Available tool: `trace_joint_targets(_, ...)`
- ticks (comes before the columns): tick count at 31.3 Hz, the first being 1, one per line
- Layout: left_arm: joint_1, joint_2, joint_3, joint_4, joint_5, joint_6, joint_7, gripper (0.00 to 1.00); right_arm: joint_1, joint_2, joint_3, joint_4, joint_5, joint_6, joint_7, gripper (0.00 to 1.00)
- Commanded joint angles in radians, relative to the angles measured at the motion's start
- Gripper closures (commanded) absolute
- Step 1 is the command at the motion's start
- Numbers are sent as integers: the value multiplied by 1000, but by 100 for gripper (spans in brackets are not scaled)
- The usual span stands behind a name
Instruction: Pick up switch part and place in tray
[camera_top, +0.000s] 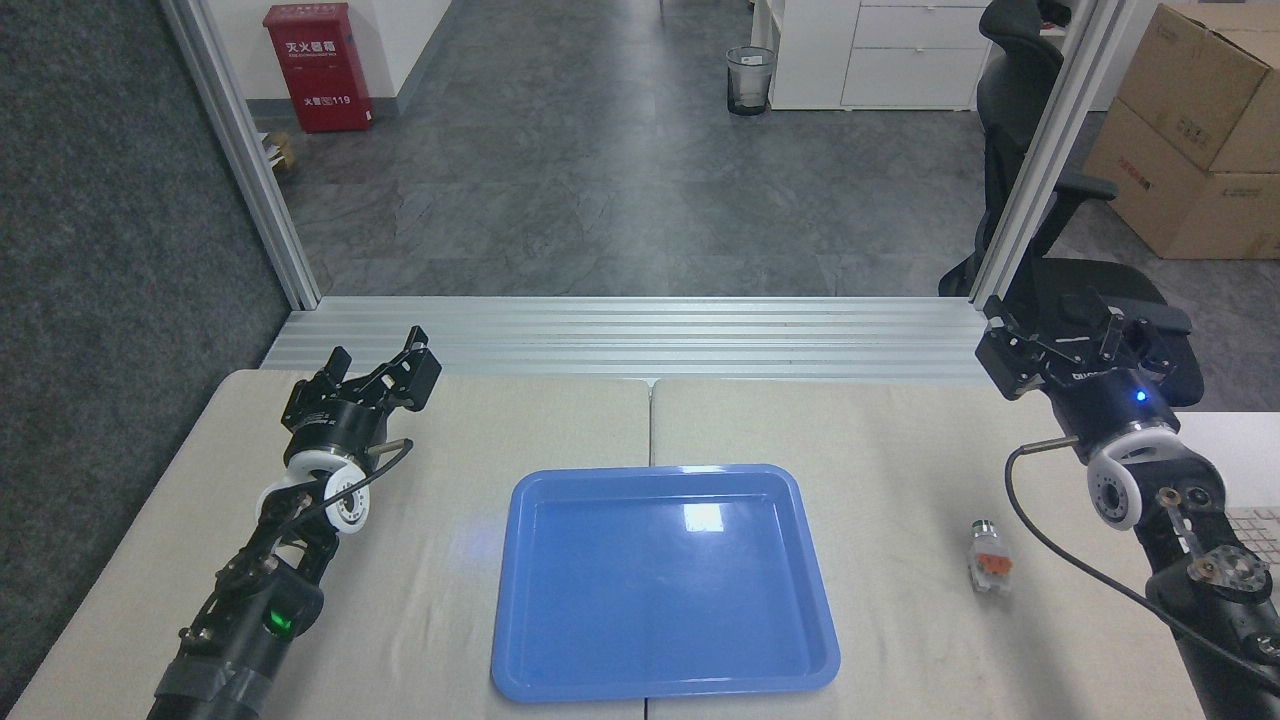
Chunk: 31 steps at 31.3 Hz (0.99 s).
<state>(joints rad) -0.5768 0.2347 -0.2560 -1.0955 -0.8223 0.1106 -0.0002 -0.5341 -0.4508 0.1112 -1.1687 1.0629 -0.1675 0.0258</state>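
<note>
The switch part (988, 556), white with an orange block and a silver collar, lies on the cloth-covered table to the right of the tray. The blue tray (664, 580) sits in the middle of the table with nothing in it. My right gripper (1055, 325) hovers open over the table's far right edge, well behind the switch part, nothing between its fingers. At the far left my left gripper (380, 358) is also open and holds nothing, a long way from both.
An aluminium frame rail (640, 335) runs along the table's far edge with posts at both ends. A black office chair (1080, 260) stands just behind my right gripper. A keyboard corner (1255, 530) shows at the right edge.
</note>
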Motion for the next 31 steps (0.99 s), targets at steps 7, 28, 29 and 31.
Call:
trace_joint_targets(7, 0, 0, 0, 0, 0, 0, 0, 0, 13, -6, 13, 26, 45, 43, 2, 2)
trace_joint_targets(28, 0, 0, 0, 0, 0, 0, 0, 0, 106, 46, -11, -34, 32, 77, -6, 6)
trace_joint_targets(29, 0, 0, 0, 0, 0, 0, 0, 0, 108, 46, -18, -37, 34, 77, -6, 6)
trace_joint_targets(31, 0, 0, 0, 0, 0, 0, 0, 0, 108, 46, -21, -49, 32, 77, -6, 5)
